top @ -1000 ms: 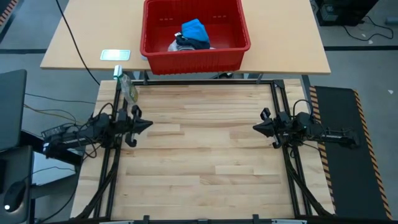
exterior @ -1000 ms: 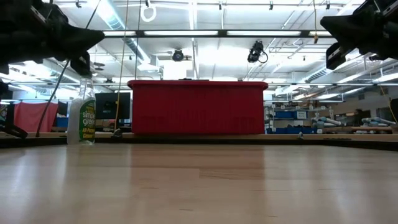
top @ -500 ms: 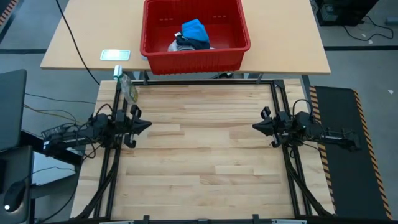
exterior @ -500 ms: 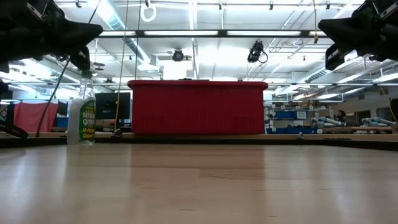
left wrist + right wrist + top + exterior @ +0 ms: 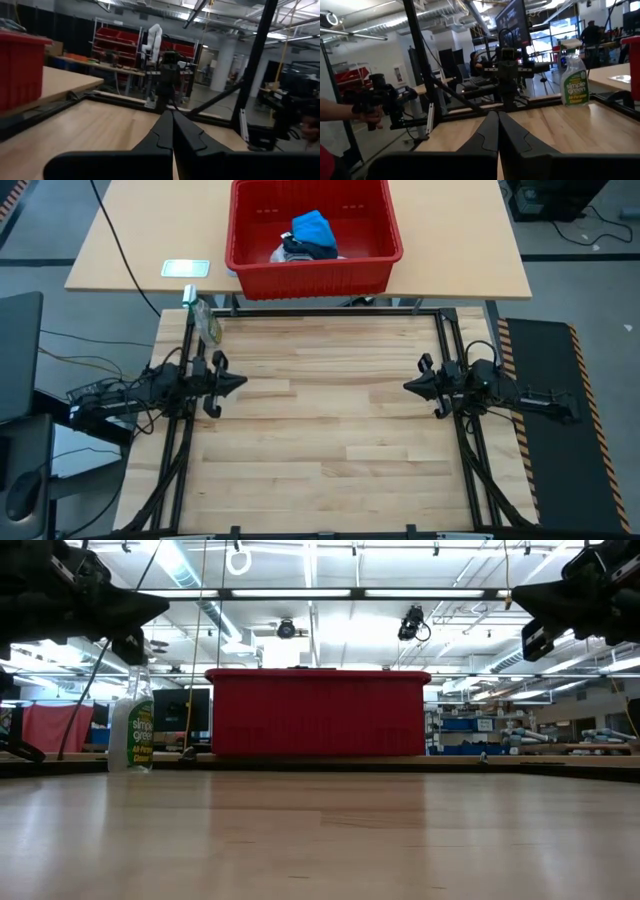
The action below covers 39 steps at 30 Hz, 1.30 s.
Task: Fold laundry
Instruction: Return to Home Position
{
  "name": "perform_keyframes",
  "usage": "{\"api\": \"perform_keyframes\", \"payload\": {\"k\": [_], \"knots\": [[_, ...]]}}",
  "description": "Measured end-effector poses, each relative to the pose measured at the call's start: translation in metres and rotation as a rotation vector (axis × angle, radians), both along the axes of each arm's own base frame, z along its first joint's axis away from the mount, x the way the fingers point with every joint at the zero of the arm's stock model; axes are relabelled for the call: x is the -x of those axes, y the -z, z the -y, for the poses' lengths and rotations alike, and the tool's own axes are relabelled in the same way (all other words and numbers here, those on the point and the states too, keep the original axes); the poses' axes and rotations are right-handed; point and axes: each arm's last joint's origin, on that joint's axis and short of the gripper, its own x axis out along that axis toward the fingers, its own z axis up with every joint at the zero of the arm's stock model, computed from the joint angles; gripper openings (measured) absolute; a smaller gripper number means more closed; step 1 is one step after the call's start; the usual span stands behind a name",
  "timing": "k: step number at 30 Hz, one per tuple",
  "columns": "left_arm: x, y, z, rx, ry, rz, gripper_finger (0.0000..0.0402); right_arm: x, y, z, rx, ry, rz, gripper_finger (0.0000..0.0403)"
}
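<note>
The laundry lies in the red basket (image 5: 312,258) on the far table: a bright blue garment (image 5: 313,225) on top of dark navy cloth (image 5: 312,249), with a bit of pale cloth (image 5: 281,253) beside it. The grey T-shirt is hidden. My left gripper (image 5: 240,381) hovers above the wooden table at its left edge, shut, pointing right. My right gripper (image 5: 406,386) hovers at the right edge, shut, pointing left. Each wrist view shows its own shut fingers, left (image 5: 172,116) and right (image 5: 496,116), and the opposite arm beyond.
A green spray bottle (image 5: 207,323) stands at the wooden table's far left corner, also in the low view (image 5: 131,733). A black frame rail (image 5: 318,311) runs between the work table and the basket's table. A small card (image 5: 186,269) lies left of the basket. A person's hand (image 5: 367,116) shows beyond the table.
</note>
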Motion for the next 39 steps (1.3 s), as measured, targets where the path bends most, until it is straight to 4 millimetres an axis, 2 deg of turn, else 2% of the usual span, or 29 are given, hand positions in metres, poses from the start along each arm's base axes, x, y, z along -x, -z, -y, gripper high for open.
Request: {"api": "perform_keyframes", "payload": {"k": [13, 19, 24, 29, 39], "knots": [[0.000, 0.000, 0.000, 0.022, -0.002, 0.003, 0.0002, 0.000, -0.001, -0.001, 0.007, -0.039, 0.006, 0.0009], [-0.002, 0.015, -0.002, 0.049, -0.077, -0.153, 0.0002, 0.000, 0.002, -0.002, 0.030, -0.090, -0.023, 0.0009], [-0.001, 0.007, -0.002, 0.069, -0.077, -0.067, 0.0002, -0.001, 0.012, -0.003, 0.013, -0.136, -0.120, 0.0009], [-0.001, 0.001, 0.002, 0.051, -0.043, 0.000, 0.0002, -0.001, 0.011, -0.004, 0.033, -0.141, -0.110, 0.0009], [-0.002, 0.015, 0.003, 0.034, -0.029, -0.153, 0.0002, -0.001, 0.014, -0.004, 0.117, -0.123, -0.122, 0.0009]]}}
